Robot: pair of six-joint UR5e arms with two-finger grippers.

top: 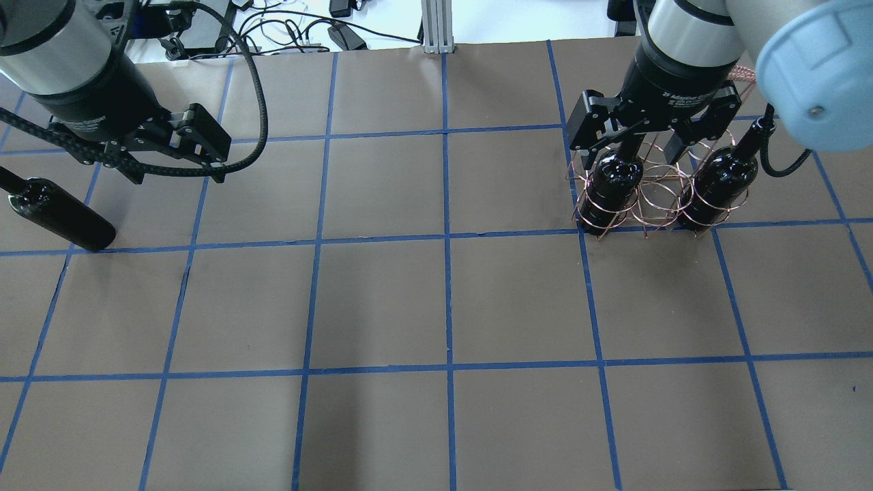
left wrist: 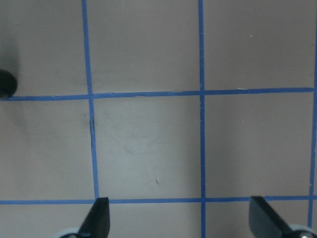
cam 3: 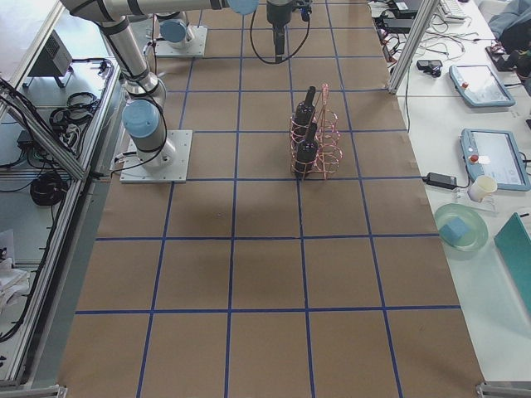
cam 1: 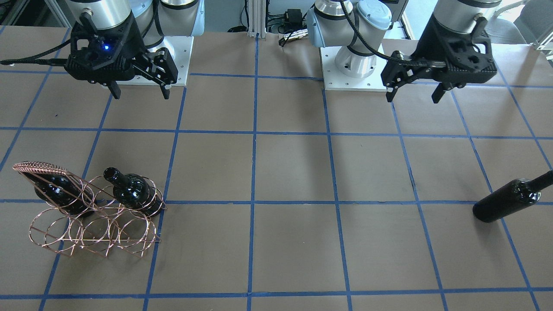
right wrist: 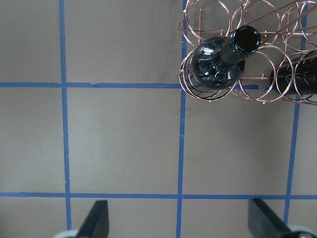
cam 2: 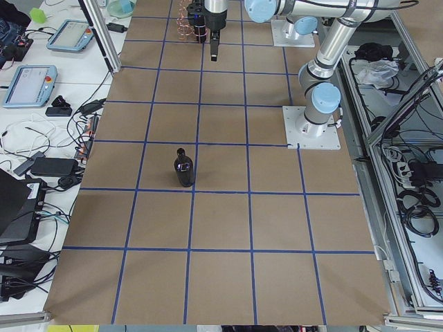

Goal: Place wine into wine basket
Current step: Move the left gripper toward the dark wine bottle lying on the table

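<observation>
the left gripper (cam 1: 414, 97) and right gripper (cam 1: 140, 95) hang nearest the robot, jaws spread, holding nothing. farther out, the wine (cam 1: 505, 203) lies alone on the robot's left, well apart from the wine basket (cam 1: 93, 226) on its right, whose end rings hold two bottles (cam 1: 134, 192).

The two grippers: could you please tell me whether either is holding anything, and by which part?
Nothing is held: the left gripper and the right gripper are both open and empty.
</observation>
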